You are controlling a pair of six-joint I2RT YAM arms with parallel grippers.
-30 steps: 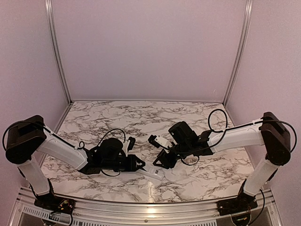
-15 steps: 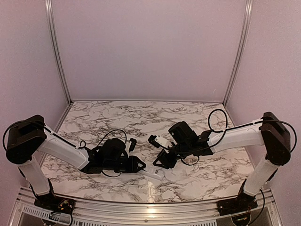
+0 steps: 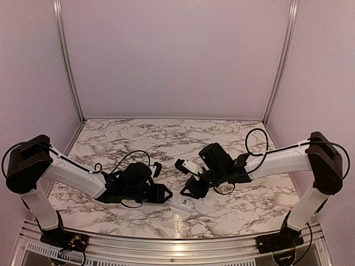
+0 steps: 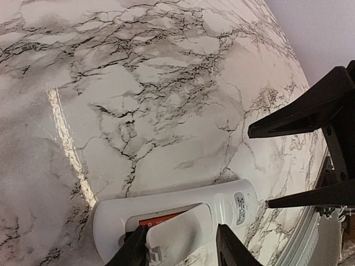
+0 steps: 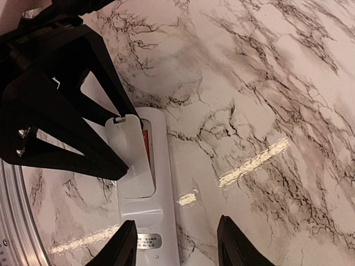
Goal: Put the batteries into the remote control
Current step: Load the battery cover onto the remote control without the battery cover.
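Observation:
The white remote control [image 4: 236, 200] lies face down near the table's front edge, its battery bay uncovered. An orange battery [image 4: 160, 220] shows inside the bay. The loose white battery cover [image 4: 180, 230] rests slanted over the bay. My left gripper [image 4: 183, 249] is open, its fingers standing on either side of the cover with a gap on the right side. My right gripper [image 5: 178, 244] is open just above the remote's [image 5: 161, 183] other end, by the label, with nothing held. In the top view both grippers meet over the remote [image 3: 181, 203].
The marbled table [image 3: 166, 138] is walled by pale panels at the back and sides. A metal rail [image 3: 166, 244] runs along the front edge, close to the remote. The two grippers' fingers stand only a few centimetres apart.
The left gripper's jaws have spread apart from nearly shut, letting go of the battery cover, which stays slanted on the bay. The right arm has not moved.

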